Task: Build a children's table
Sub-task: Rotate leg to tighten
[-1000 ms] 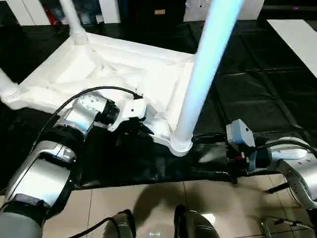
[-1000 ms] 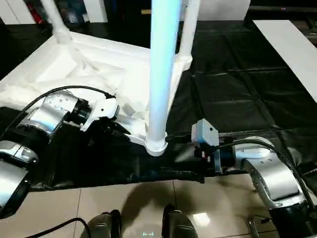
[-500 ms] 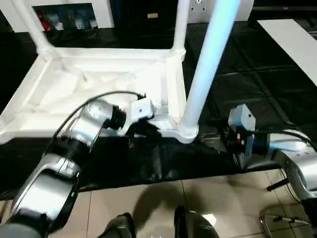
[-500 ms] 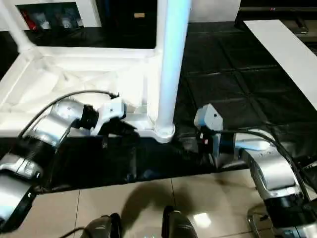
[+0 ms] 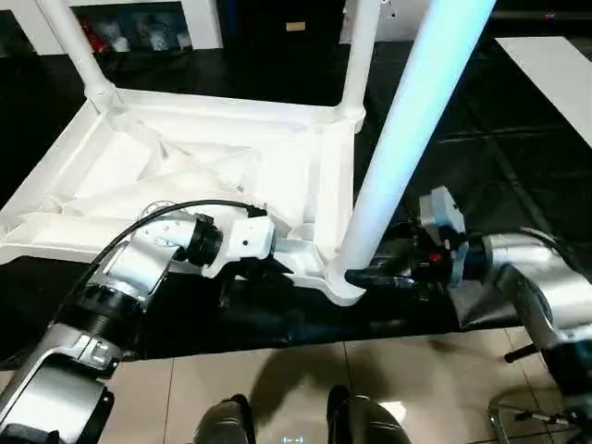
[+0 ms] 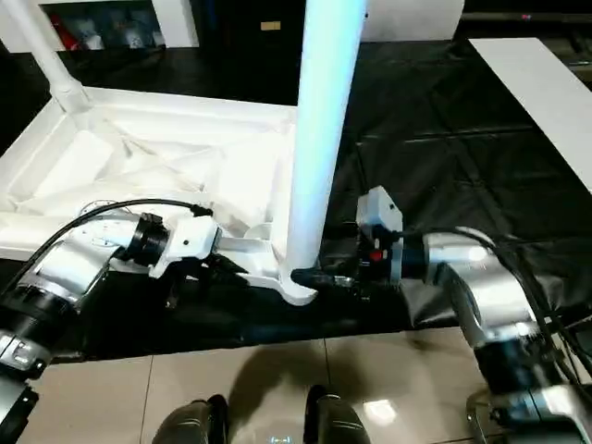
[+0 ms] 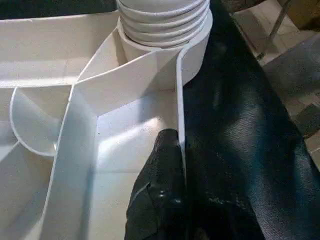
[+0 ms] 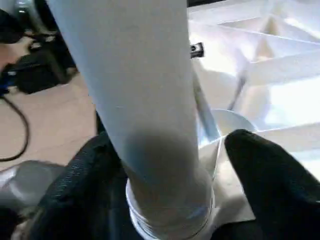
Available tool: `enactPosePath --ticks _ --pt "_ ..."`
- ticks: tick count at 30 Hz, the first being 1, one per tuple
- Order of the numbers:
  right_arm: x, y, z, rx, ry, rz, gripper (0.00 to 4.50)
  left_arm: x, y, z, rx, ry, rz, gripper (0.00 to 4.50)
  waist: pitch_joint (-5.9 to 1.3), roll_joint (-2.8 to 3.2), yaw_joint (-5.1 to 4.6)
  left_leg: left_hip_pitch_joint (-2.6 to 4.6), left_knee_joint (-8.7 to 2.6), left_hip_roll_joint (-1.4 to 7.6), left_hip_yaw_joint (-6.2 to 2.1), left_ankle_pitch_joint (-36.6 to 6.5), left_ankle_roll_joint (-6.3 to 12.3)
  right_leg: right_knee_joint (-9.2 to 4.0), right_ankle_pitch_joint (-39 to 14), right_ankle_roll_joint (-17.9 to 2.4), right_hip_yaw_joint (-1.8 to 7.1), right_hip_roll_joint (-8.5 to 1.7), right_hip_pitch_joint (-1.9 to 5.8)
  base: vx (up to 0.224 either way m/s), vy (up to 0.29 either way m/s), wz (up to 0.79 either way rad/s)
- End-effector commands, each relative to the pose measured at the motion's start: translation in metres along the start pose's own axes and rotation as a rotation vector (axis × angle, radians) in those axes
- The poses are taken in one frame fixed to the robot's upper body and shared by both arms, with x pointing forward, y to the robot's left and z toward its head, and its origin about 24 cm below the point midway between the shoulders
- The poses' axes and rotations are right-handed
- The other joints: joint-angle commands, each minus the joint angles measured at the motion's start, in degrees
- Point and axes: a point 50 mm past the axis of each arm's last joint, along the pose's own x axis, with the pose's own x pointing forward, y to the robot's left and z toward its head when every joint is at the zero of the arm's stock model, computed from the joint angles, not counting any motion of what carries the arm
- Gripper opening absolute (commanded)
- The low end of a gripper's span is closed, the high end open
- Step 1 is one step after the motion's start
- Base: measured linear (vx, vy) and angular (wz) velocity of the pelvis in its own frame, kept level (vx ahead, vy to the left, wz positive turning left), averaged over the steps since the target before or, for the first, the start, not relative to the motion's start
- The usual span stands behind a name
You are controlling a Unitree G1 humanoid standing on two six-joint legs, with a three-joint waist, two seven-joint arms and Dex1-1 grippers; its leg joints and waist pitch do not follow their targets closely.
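The children's table (image 5: 185,166) lies upside down on the black-covered work table, ribbed underside up. Legs rise from its far corner sockets (image 5: 79,51) (image 5: 359,55). The near leg (image 5: 398,157) stands in the near right corner socket (image 5: 340,280). My left gripper (image 5: 264,268) is shut on the table's near rim just left of that socket; one black finger (image 7: 162,190) presses the inside of the rim wall. My right gripper (image 5: 368,276) is open at the base of the near leg, with a finger (image 8: 85,185) on one side and the other finger (image 8: 270,175) on the opposite side.
The black cover (image 5: 481,120) reaches to the work table's near edge, with tiled floor (image 5: 277,379) below it. My feet (image 5: 231,421) stand close to that edge. A white panel (image 5: 555,65) lies at the far right. A metal frame (image 5: 527,416) stands on the floor at the lower right.
My right gripper has moved left from beside the corner to the base of the near leg, its fingers now straddling it. The left gripper stays on the rim. The camera has shifted.
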Motion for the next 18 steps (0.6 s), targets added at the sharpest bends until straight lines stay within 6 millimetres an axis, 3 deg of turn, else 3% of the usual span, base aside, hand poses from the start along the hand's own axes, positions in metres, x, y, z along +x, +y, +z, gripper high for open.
enactPosePath --ticks 1,5,8,9,18 --pt "0.002 0.0 -0.003 0.022 0.009 0.063 3.57 0.007 -0.009 0.0 0.015 -0.001 -0.077 0.0 -5.52 -0.85 0.21 0.41 -2.97 2.38 -0.53 -10.7 6.5 -3.68 -26.4 -9.5 2.51 -4.47 4.07 0.0 0.0 0.0" --pt "0.005 -0.004 -0.003 0.022 0.018 0.094 3.23 0.006 -0.008 0.0 0.012 0.002 -0.071 0.0 -5.56 -1.16 0.16 0.43 -2.94 2.33 -0.49 -10.8 6.25 -3.8 -27.7 -9.1 2.53 -4.47 4.06 0.0 0.0 0.0" --pt "0.008 -0.005 -0.001 0.022 0.015 0.122 2.82 0.007 -0.007 0.0 0.003 -0.002 -0.056 0.0 -5.53 -1.04 0.15 0.47 -2.92 2.32 -0.55 -10.8 6.05 -3.77 -28.3 -8.9 2.49 -4.44 4.01 0.0 0.0 0.0" --pt "0.01 -0.005 0.0 0.024 0.015 0.14 2.78 0.007 -0.007 0.0 -0.003 -0.004 -0.053 0.0 -5.57 -1.3 0.13 0.44 -2.93 2.31 -0.52 -10.6 6.06 -3.76 -28.3 -8.7 2.51 -4.4 4.02 0.0 0.0 0.0" --pt "0.012 -0.002 -0.004 0.056 0.034 0.21 2.21 0.005 -0.004 -0.001 -0.046 -0.012 -0.015 0.0 -5.58 -1.19 0.19 0.44 -2.89 2.27 -0.5 -9.9 6.3 -3.64 -27.6 -8.8 2.58 -4.35 3.97 0.0 0.0 0.0"
